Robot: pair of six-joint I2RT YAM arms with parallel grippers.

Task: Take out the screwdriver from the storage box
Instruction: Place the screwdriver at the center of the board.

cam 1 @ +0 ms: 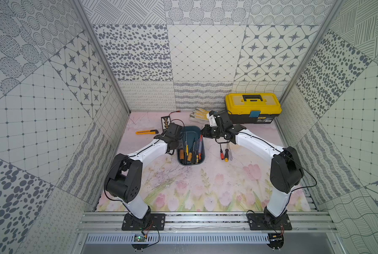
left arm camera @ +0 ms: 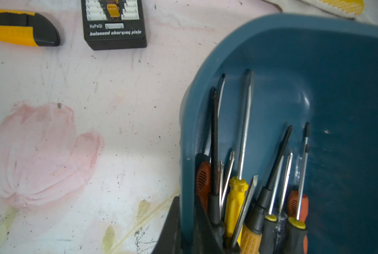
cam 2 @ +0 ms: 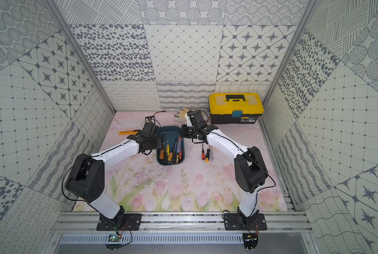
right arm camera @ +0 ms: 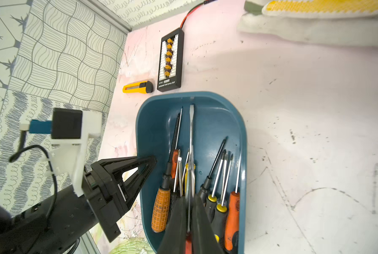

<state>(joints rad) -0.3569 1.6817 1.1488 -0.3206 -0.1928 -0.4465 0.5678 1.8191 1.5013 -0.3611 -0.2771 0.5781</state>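
The storage box [cam 1: 192, 132] is a dark teal tub in the middle of the table, holding several screwdrivers with orange, yellow and black handles. My left gripper [left arm camera: 186, 204] is shut on the box's left wall [left arm camera: 184, 154], one finger outside and one inside. My right gripper [right arm camera: 189, 198] reaches in from the box's right side. It is shut on a red-handled screwdriver [right arm camera: 191, 136]. In both top views the wrists [cam 1: 216, 129] [cam 2: 194, 129] hide the fingertips.
Three screwdrivers [cam 1: 226, 154] lie on the mat right of the box. A yellow-lidded black toolbox [cam 1: 253, 107] stands at the back right, work gloves [cam 1: 200, 114] beside it. A yellow utility knife [cam 1: 146, 132] and a black charging board [cam 1: 165, 123] lie at the back left.
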